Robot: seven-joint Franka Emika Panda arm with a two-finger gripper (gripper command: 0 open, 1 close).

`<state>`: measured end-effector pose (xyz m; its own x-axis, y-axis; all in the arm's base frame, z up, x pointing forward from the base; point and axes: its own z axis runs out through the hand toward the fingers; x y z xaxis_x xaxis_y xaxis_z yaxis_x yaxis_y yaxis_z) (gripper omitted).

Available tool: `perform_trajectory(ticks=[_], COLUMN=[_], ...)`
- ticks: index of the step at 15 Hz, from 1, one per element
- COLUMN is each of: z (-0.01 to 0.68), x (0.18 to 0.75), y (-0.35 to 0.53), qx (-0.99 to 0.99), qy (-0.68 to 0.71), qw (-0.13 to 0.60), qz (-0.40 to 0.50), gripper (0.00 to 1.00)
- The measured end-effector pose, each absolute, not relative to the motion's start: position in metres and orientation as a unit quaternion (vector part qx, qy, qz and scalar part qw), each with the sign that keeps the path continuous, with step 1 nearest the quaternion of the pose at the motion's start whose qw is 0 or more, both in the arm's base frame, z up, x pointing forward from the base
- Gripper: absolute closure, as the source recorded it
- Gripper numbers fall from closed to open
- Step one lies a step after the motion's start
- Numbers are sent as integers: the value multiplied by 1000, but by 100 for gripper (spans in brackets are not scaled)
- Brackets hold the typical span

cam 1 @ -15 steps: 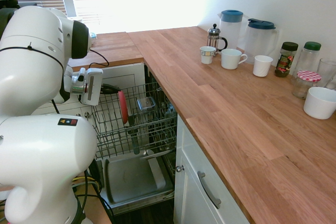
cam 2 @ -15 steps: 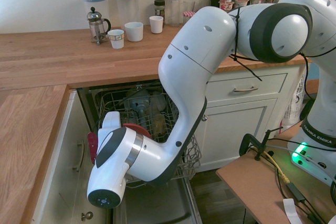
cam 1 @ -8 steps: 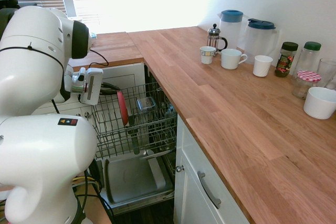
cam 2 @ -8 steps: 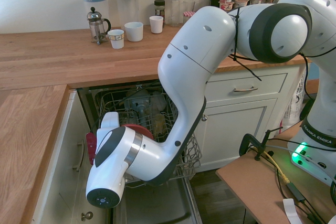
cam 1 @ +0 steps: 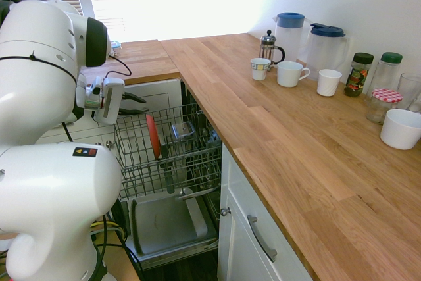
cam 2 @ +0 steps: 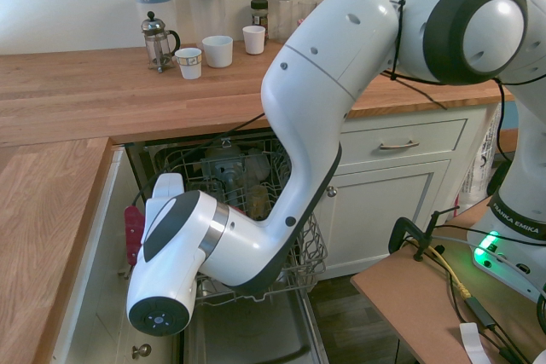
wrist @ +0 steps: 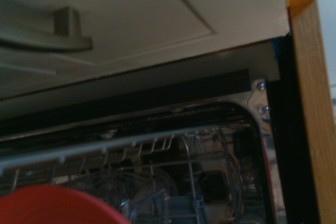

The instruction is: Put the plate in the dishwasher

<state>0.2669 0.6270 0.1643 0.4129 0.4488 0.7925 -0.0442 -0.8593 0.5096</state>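
Progress: the plate (cam 1: 152, 136) stands on edge among the wires of the dishwasher (cam 1: 172, 162) rack, near the rack's left side, so placing looks done, or nearly
Left to do: as a guess, only getting the arm clear of the rack; I cannot tell whether the plate is fully seated between the tines
Gripper: the gripper (cam 1: 133, 99) sits just above the plate with dark fingers spread apart and nothing between them, so it looks released
First exterior view: shows plate, rack, open fingers and lowered door panel together
Second exterior view: the arm hides most of the rack; the red piece at the rack's edge is part of the hand, not the plate
Wrist view: red rim (wrist: 58, 205) below, rack wires and dishwasher interior behind, a white drawer front (wrist: 136, 19) above
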Motion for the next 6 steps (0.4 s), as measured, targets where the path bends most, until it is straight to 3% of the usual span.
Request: perform_trajectory(ticks=[6], z=[242], x=[255], y=[601], qx=[834], qy=[96], qw=[184], qz=[512], gripper=[0])
